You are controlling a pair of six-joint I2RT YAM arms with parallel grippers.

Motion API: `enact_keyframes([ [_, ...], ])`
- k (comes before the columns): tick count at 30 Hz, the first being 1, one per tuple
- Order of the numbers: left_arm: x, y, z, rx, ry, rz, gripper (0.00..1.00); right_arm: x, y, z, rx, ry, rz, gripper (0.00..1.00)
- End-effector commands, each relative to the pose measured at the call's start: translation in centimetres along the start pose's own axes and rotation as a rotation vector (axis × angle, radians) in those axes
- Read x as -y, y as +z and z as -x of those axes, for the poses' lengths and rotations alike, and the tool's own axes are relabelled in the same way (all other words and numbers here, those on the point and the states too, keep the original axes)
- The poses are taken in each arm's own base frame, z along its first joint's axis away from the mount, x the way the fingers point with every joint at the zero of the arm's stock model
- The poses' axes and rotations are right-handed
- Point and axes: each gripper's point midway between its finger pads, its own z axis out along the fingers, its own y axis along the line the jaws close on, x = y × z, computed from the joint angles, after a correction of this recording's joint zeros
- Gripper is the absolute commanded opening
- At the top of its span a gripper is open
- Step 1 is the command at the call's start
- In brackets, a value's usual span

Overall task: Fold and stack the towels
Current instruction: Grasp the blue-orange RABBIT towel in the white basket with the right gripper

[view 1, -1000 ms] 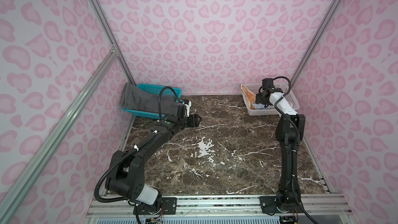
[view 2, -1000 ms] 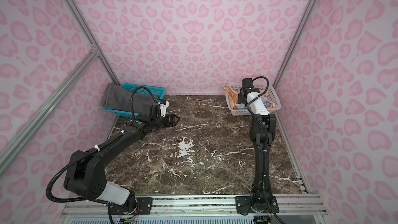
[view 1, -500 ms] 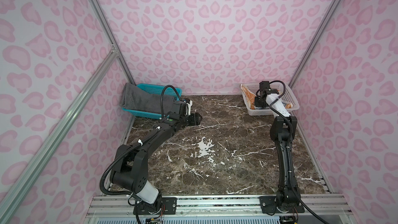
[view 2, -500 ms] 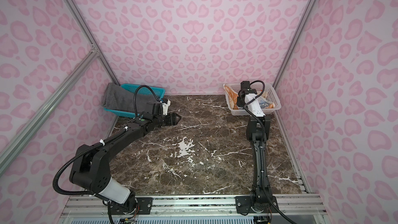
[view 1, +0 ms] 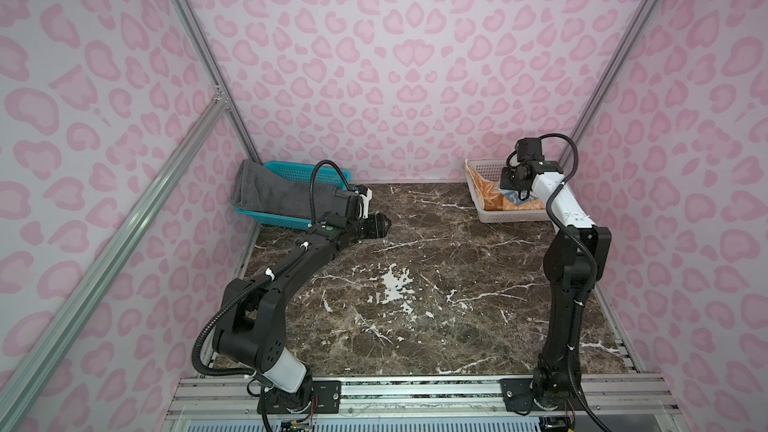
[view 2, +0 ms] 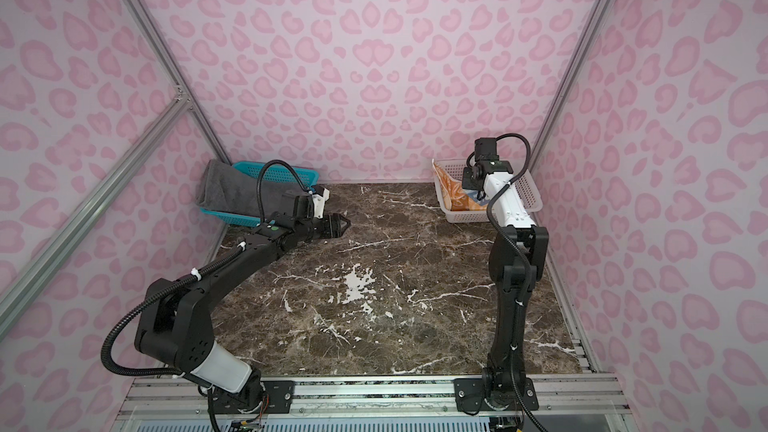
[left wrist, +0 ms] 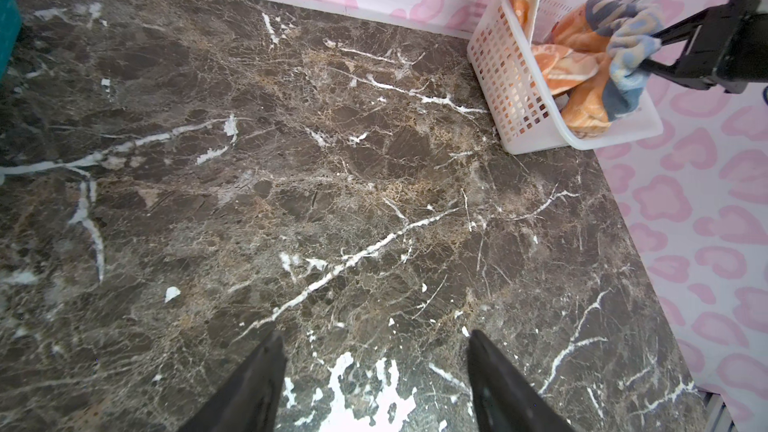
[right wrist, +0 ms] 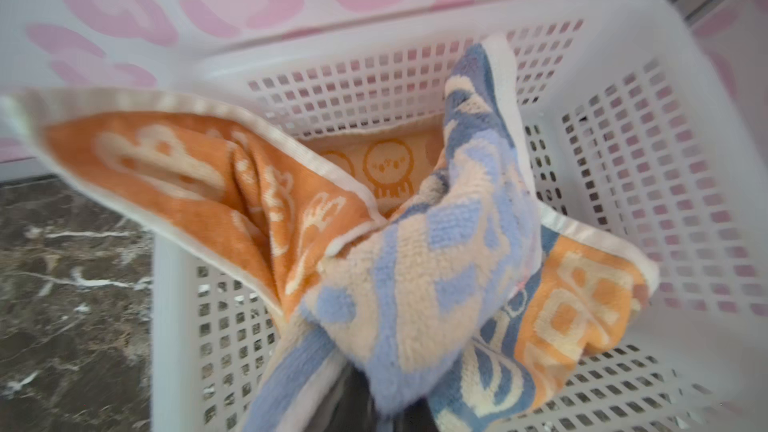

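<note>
Right pincer point(left wrist: 650, 50) clamps blue-and-cream lettered terry towel point(right wrist: 415, 268)

Above the white mesh basket point(right wrist: 623, 184) at the marble table's point(view 1: 415, 243) 1 o'clock, against the orange cartoon-face towel point(right wrist: 199, 168). Left pincer point(left wrist: 375, 335) stands apart. Dark grey terry towel point(view 1: 270, 193) drapes the teal basket point(view 1: 307, 168) at 11 o'clock

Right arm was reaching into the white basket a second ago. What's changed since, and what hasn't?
The right hand has closed on the blue-and-cream patterned towel in the white plastic mesh basket, lifting a bunch of it above the orange cartoon-face towel. Unchanged: the left hand open over the marble tabletop, the dark grey terry towel draped over the teal plastic basket.
</note>
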Motion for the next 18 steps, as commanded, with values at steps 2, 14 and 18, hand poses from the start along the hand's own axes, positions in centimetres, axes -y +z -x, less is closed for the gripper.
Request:
enact_keyframes([
  [2, 1.3, -0.8, 1.8, 0.047, 0.034, -0.04, 0.71, -1.5, -3.7, 2.7, 0.137, -0.038, 0.057, 0.0],
  [14, 3.0, -2.5, 3.6, 0.096, 0.078, -0.088, 0.71, -4.5, -14.5, 5.0, 0.374, -0.129, 0.156, 0.0],
  [18, 3.0, -3.7, 3.8, 0.115, 0.092, -0.08, 0.71, -8.5, -18.4, 4.5, 0.408, -0.217, 0.341, 0.0],
])
